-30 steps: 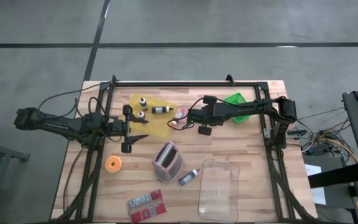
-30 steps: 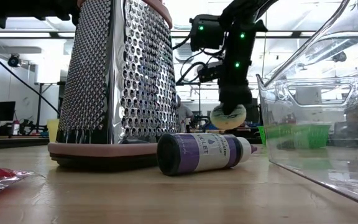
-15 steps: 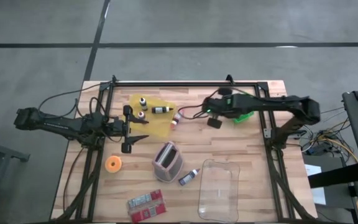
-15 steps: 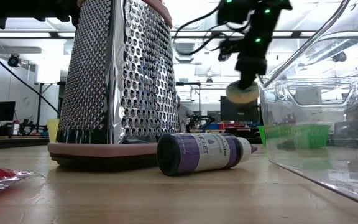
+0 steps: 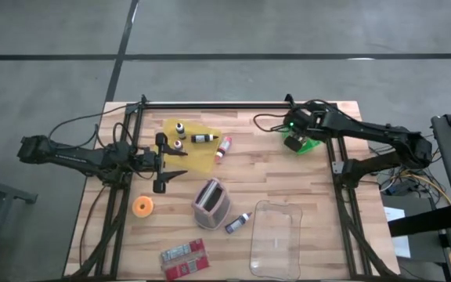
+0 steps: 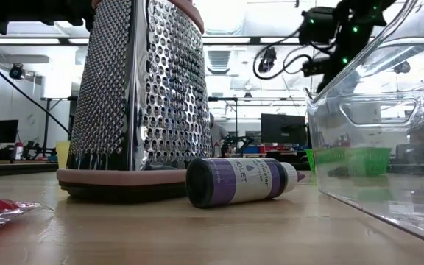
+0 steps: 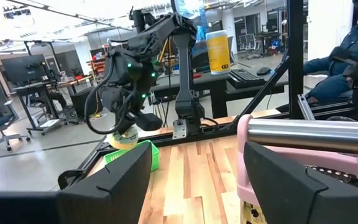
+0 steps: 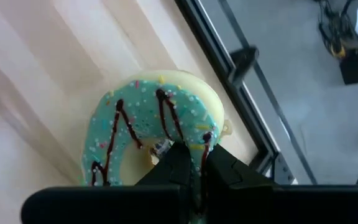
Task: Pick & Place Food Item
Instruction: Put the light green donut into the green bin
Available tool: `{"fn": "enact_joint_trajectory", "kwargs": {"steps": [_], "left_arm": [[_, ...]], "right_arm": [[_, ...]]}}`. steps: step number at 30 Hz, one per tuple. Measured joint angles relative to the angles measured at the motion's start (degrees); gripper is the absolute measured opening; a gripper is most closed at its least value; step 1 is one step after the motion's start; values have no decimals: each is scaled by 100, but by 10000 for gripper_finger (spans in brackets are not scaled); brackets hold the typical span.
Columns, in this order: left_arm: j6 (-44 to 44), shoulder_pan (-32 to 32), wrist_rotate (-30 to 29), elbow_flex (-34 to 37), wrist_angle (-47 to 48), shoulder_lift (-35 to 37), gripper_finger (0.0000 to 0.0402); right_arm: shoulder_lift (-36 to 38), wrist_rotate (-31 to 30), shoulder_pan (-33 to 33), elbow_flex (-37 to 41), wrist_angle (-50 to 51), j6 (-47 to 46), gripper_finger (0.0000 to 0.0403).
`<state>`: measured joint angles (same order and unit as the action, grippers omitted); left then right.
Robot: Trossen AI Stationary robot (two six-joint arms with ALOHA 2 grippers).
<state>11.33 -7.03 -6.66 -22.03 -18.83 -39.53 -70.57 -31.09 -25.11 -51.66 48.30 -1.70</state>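
Observation:
A doughnut (image 8: 138,121) with teal icing, dark drizzle and sprinkles is in my right gripper (image 8: 194,154), which is shut on it. In the high view my right gripper (image 5: 293,143) hangs over the green basket (image 5: 310,145) at the table's far right. The left wrist view shows the doughnut (image 7: 124,139) just above the basket (image 7: 135,157). My left gripper (image 5: 183,162) is open and empty at the table's left, beside the yellow mat (image 5: 198,154). My right gripper pinches the doughnut's ring (image 8: 185,134) between its two fingers, on the side nearest the wrist. The fingers come from above, pointing down. The doughnut hangs below them, icing side toward the wrist camera, lifted clear of the table and the basket.
Small bottles (image 5: 180,129) lie on the yellow mat, and a red-and-white bottle (image 5: 224,149) lies beside it. A grater (image 5: 210,202), a purple bottle (image 5: 239,223), a clear container (image 5: 276,235), an orange roll (image 5: 143,206) and a red packet (image 5: 185,257) fill the near half. A black frame (image 5: 337,157) borders the table.
My right gripper has carried the doughnut from beside the yellow mat toward the table's right edge and upward, and now hangs over the green basket. The doughnut has stayed in the shut fingers, clear of the table.

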Motion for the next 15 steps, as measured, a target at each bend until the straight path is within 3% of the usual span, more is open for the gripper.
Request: {"fn": "enact_joint_trajectory", "kwargs": {"steps": [7, 15], "left_arm": [[0, 0, 0, 1, 0, 0, 259], [0, 0, 0, -1, 0, 0, 259]], "right_arm": [[44, 203, -545, 381, -408, 235, 8], [22, 881, -1141, 441, -729, 508, 8]]}}
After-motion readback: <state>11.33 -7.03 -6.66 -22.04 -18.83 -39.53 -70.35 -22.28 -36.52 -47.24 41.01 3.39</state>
